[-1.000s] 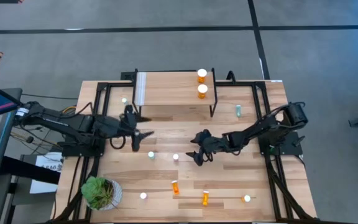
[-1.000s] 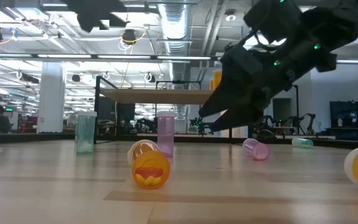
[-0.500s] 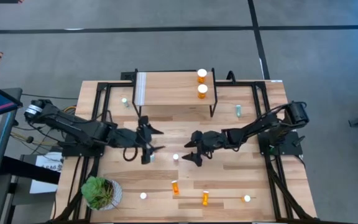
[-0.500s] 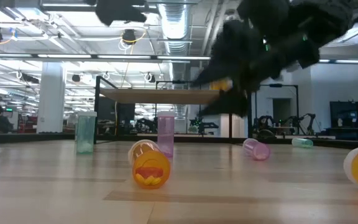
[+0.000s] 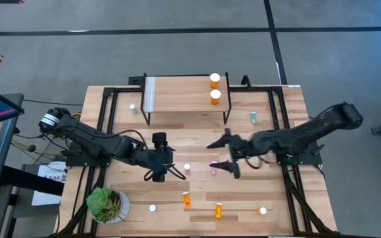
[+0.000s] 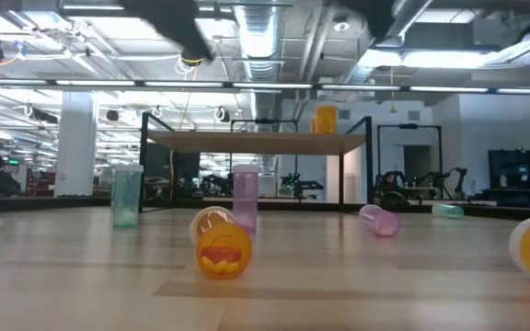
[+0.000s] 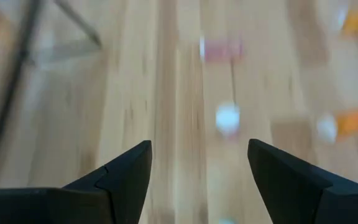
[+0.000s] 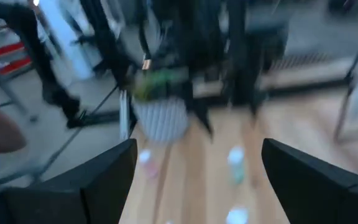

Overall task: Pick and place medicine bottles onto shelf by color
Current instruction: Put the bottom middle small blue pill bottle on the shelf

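No legible writing or brand on any item.

Potted plant (image 5: 104, 204): near-left table corner, beside the left arm's base.
Pale green bottle (image 5: 132, 107): upright, just left of the shelf.
Left gripper (image 5: 165, 174): above the table's middle-left, fingers partly open, empty; a white-capped bottle (image 5: 186, 167) stands just beside it.
Shelf (image 5: 186, 94): at the table's far middle, white strip on its left edge; two orange bottles (image 5: 215, 80) upright at its right end.
Pink bottle (image 5: 213, 171): lying between the two grippers.
Right gripper (image 5: 225, 155): right of centre, fingers spread wide, empty.
Orange bottles (image 5: 186, 198): two lying near the front edge.
Green bottle (image 5: 253, 118): lying right of the shelf.
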You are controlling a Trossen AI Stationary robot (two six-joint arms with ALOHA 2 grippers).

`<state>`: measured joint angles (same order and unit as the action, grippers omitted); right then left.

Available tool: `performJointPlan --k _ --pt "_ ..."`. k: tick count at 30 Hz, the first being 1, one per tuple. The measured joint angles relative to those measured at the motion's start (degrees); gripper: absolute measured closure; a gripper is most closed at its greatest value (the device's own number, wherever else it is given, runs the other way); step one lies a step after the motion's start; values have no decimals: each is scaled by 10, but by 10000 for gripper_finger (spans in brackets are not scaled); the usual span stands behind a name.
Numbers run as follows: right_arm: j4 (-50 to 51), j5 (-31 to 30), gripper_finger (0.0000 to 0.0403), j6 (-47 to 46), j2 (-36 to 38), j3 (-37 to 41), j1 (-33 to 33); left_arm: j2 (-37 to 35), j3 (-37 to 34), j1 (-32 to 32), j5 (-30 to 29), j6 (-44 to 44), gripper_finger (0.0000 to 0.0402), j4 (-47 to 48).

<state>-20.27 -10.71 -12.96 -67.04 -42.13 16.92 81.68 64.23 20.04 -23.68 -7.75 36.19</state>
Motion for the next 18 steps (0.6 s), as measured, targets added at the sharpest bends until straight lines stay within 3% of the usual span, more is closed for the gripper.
performJointPlan --k 4,7,12,18 --pt "-2 -140 39 66 32 0 54 10 -10 0 26 -56 148 71" --pt "3 -202 39 79 31 0 80 10 -42 2 37 -78 148 73" --pt "4 -211 39 76 9 0 95 10 -91 -1 73 -82 148 50" --pt "-3 -220 39 67 -9 0 83 10 -97 -5 84 -89 148 38"
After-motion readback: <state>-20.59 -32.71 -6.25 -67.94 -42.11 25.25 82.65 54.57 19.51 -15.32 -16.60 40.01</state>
